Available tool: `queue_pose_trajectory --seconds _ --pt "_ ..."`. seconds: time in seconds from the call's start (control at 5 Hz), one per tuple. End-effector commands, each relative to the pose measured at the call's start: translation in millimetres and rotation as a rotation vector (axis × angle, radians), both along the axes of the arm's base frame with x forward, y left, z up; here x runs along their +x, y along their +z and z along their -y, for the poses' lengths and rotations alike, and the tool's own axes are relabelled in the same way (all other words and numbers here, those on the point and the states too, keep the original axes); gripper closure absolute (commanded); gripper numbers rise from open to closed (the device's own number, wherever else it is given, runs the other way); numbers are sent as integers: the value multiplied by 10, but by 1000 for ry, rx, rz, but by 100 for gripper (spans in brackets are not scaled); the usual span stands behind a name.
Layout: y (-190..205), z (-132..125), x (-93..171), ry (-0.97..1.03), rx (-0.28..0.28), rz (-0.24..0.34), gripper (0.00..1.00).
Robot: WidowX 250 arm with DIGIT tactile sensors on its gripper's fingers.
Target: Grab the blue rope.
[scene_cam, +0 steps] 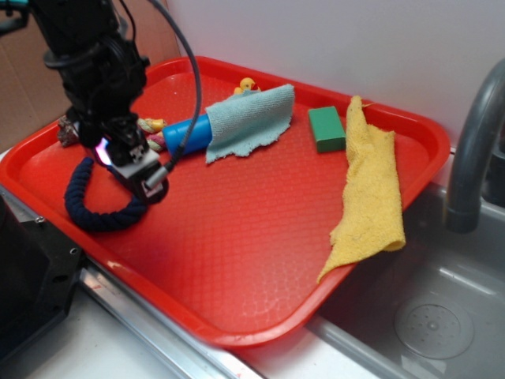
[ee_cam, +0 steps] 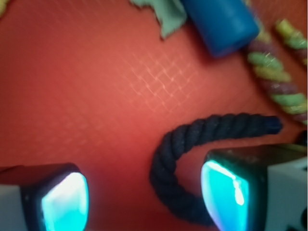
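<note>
The tool (ee_cam: 144,197) is hanging open over the blue rope (ee_cam: 192,139) near the red tray's (scene_cam: 260,237) left edge. Part of the rope is lying between its fingers in the wrist view.

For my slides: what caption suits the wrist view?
Open end effector above the blue rope on the red tray.

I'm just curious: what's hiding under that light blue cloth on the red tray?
A bright blue cylinder pokes out from under the light blue cloth, with something yellow peeking behind it. How far either runs beneath, and whether anything else lies there, is covered.
</note>
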State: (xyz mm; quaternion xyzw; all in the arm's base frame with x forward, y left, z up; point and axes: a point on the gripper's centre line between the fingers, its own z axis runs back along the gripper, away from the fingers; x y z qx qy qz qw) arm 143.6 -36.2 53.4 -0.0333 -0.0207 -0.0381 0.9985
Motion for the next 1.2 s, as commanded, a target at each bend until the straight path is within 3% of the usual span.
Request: queue_pose_trajectory --seconds 0.0,0.2,0.4,0.6,0.8,1.0 --pt "-305 -70 -148 -49 -43 -33 0" --pt "-468 -108 -106 -106 -75 -71 0" --pt "-466 -100 -97 -109 -65 -84 100" --pt "-196 -121 -76 -111 -28 -62 100" --pt "305 -162 -22 -60 33 -100 100" --pt "808 -156 -6 35 53 -77 100"
